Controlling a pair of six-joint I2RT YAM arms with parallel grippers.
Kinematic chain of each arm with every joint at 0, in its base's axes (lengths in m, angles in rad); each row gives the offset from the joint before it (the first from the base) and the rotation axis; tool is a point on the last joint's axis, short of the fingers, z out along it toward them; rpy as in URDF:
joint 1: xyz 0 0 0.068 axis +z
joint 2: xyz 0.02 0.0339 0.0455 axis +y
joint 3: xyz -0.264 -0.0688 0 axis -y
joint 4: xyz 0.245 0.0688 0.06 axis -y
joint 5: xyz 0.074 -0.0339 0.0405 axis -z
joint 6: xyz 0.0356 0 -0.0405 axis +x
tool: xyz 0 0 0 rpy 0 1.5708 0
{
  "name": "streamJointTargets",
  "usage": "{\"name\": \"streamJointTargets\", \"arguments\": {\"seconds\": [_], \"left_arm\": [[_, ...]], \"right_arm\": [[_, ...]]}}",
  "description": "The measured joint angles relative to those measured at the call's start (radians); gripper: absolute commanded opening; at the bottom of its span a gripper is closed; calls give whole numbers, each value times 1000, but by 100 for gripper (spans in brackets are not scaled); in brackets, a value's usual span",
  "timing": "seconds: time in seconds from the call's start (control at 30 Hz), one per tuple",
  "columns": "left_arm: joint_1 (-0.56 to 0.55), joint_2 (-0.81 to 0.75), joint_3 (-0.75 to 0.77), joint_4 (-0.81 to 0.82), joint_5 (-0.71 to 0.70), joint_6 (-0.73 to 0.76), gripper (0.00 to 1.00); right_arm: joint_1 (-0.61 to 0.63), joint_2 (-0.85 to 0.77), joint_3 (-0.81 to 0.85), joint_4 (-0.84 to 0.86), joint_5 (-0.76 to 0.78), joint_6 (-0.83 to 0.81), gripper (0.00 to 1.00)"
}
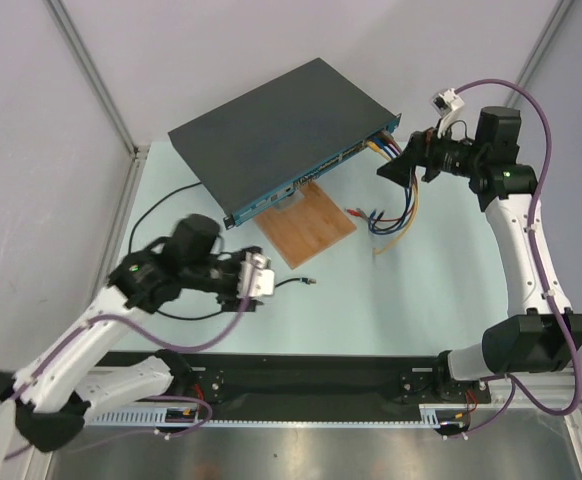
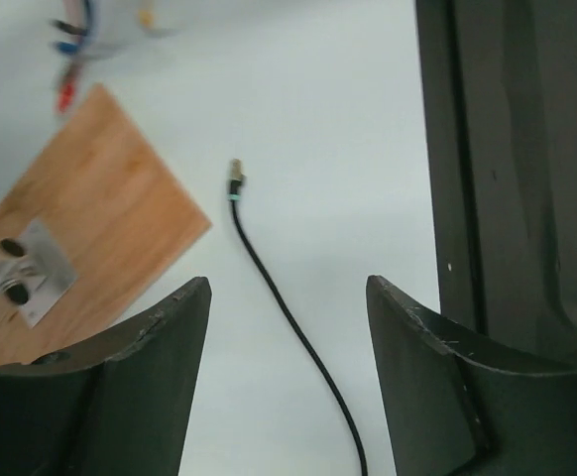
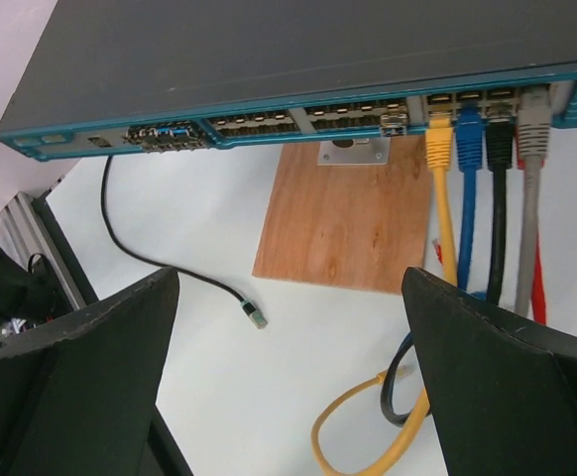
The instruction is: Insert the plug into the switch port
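Your left tool, open, points at the plug lying on the tabletop | your right tool, open, faces the switch port

One switch at upper centre, one board below it, one bracket, one loose cable with one plug, four plugged in at upper right, yellow cable, blue cable, black cable, grey cable, one red cable behind, two grippers, left gripper, right gripper
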Motion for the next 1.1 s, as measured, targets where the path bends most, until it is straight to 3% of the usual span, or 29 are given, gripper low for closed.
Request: {"name": "streamJointTargets", "arguments": {"seconds": [0.07, 0.2, 0.37, 0.57, 0.87, 1.1], "left_arm": [[-109, 75, -13, -6, -87, 28, 68], [-199, 334, 33, 13, -220, 44, 63], [-220, 619, 142, 59, -345, 43, 49], [-240, 882, 287, 109, -477, 42, 44], [-246, 1057, 339, 134, -562, 53, 43], [-246, 1093, 343, 139, -566, 71, 33]], "right_arm": [[-10, 0, -2, 3, -1, 8, 100], [-43, -6, -18, 4, 0, 10, 100], [-88, -19, -50, 0, 0, 10, 100], [-119, -25, -68, -7, 3, 10, 100], [-129, -31, -82, -12, 2, 6, 100], [-132, -33, -84, -15, 3, -5, 100]]}}
